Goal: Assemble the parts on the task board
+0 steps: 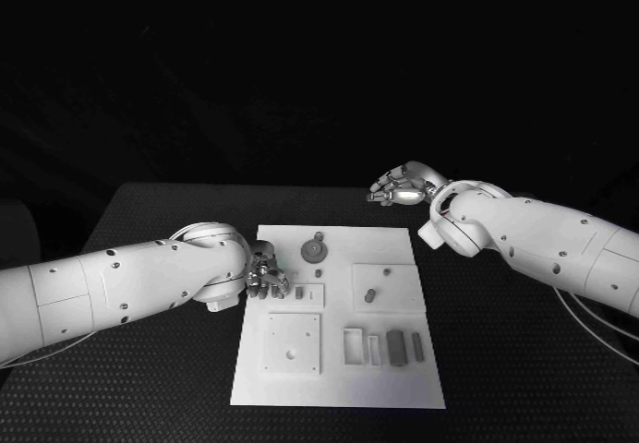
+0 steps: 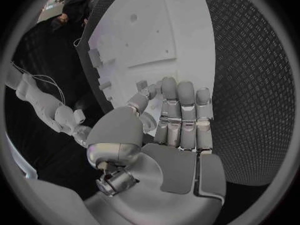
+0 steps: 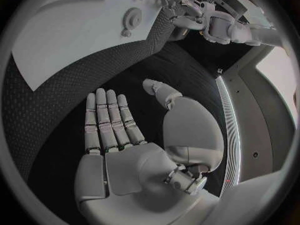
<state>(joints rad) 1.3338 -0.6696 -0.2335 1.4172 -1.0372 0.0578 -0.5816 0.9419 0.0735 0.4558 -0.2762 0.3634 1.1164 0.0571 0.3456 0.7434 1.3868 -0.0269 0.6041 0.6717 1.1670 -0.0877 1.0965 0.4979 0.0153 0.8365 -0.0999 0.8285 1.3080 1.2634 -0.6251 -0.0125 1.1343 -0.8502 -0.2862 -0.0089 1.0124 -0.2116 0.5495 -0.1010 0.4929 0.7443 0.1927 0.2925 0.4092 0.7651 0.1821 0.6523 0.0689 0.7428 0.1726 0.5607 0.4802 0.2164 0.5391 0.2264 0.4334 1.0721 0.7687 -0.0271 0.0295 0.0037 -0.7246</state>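
Head view first: the task board (image 1: 341,314) sits mid-worktop (image 1: 160,388), and I'll place everything off it. The left hand (image 1: 268,276) hangs right at the board's left edge, about level with the small block (image 1: 309,292) just inside that edge. Can't really tell from here how its fingers are set. The round disc part (image 1: 316,249) sits toward the board's far end, a square plate (image 1: 293,342) toward the near left corner, and a row of slim bars (image 1: 388,347) lies near the near right, long axes running near-to-far along the board. The right hand (image 1: 403,187) is off beyond the board's far right corner, well apart from any part.

Left wrist view: the left hand (image 2: 164,130) has its fingers (image 2: 185,116) bent and the thumb drawn in toward the index fingertip, a small block right by them, tips pointing toward the task board (image 2: 181,30).

Right wrist view: the right hand (image 3: 134,150) is flat and empty, fingers (image 3: 107,120) extended over bare worktop, the task board (image 3: 81,35) ahead of them.

My guess is the left hand is clearly nearer, and the small block lies just board-inward of its fingertips, so it's the likely first grab.
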